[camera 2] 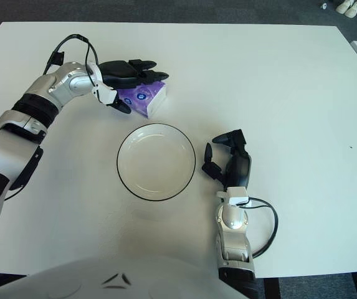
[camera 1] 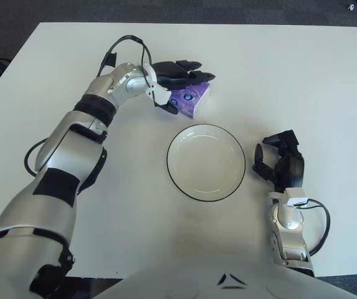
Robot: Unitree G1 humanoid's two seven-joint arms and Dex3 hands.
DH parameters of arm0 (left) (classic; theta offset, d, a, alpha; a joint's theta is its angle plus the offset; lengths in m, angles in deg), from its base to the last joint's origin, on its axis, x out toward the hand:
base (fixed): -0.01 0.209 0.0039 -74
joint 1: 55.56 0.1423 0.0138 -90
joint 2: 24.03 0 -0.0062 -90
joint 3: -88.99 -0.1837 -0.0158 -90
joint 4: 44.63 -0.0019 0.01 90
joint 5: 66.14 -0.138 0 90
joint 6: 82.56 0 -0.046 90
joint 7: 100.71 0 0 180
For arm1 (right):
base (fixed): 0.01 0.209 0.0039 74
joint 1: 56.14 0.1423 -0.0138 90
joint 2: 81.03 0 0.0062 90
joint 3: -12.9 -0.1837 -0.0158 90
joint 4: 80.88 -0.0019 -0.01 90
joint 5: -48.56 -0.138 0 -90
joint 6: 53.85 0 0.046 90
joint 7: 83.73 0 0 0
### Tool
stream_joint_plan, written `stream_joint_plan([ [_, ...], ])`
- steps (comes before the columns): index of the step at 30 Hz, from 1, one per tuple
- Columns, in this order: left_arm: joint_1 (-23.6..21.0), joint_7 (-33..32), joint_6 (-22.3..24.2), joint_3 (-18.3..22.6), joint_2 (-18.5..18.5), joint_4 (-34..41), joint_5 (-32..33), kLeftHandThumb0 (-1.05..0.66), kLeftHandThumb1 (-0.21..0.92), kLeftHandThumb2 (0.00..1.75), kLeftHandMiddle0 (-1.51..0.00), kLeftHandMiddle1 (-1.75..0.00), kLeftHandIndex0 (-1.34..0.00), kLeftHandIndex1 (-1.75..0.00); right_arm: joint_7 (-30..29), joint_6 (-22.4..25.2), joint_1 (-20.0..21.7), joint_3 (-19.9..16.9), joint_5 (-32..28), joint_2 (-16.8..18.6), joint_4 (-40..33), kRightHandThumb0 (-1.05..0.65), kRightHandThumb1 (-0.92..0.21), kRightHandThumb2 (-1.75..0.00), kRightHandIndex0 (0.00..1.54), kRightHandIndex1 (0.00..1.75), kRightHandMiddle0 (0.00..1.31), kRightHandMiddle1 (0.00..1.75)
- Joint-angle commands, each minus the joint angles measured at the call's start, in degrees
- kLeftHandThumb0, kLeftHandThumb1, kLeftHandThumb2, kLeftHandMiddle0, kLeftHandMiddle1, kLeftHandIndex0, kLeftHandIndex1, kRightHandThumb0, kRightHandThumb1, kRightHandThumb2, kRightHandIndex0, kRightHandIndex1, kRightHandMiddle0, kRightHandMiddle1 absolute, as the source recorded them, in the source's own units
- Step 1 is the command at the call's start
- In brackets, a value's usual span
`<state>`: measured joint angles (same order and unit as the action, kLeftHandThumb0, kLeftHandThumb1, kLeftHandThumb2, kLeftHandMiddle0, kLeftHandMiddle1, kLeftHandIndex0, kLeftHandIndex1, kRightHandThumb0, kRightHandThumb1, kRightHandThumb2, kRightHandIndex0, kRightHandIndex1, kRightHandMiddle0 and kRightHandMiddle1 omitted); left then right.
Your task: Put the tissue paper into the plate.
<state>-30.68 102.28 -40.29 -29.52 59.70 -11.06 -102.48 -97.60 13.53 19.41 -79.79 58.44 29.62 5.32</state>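
A purple tissue pack (camera 1: 191, 101) lies on the white table just beyond the plate. My left hand (camera 1: 188, 88) reaches over it from the left. Its black fingers (camera 1: 187, 70) stretch flat across the pack's top and far edge, and the thumb (camera 1: 171, 108) points down at the near left corner, so the pack sits between them; the hand is open. The white plate (camera 1: 206, 163) with a dark rim stands empty in the middle of the table. My right hand (camera 1: 280, 164) shows to the right of the plate, fingers loosely bent and holding nothing.
The white table (camera 1: 315, 81) runs wide to the right and far side; dark floor lies past its edges. A black cable (camera 1: 320, 224) loops off my right wrist near the front edge.
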Motion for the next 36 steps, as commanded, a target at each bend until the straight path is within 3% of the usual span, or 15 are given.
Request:
stream_joint_plan([
  [1,-1.63,1.89,0.11,-0.41,1.13,-1.49,0.91,-0.95,0.39,0.84,0.0,0.0,0.0,0.0,-0.04,4.07,-2.71,-0.15,-0.2,0.34,4.16,-0.42,-0.52,-1.07,0.53,1.5,0.45,1.75],
  [18,-2.07,6.33,3.58,-1.28,5.53,-4.51,1.52,-0.92,0.39,0.82,0.0,0.0,0.0,0.0,-0.83,3.43,-3.51,0.28,0.44,0.77,3.14,-0.42,-0.5,-1.1,0.53,1.55,0.47,1.75],
  [31,-0.85,-0.89,8.49,-5.69,9.72,-12.26,-2.78,-0.93,0.42,0.83,0.0,0.0,0.0,0.0,-0.71,3.09,-4.89,0.43,0.13,0.71,1.78,-0.42,-0.5,-1.1,0.52,1.58,0.47,1.75],
  [36,0.53,-7.26,11.25,-8.21,11.04,-15.01,-5.45,-0.96,0.45,0.8,0.0,0.0,0.0,0.0,-0.44,2.18,-5.27,0.42,-0.25,0.56,1.62,-0.42,-0.5,-1.1,0.51,1.58,0.47,1.75],
])
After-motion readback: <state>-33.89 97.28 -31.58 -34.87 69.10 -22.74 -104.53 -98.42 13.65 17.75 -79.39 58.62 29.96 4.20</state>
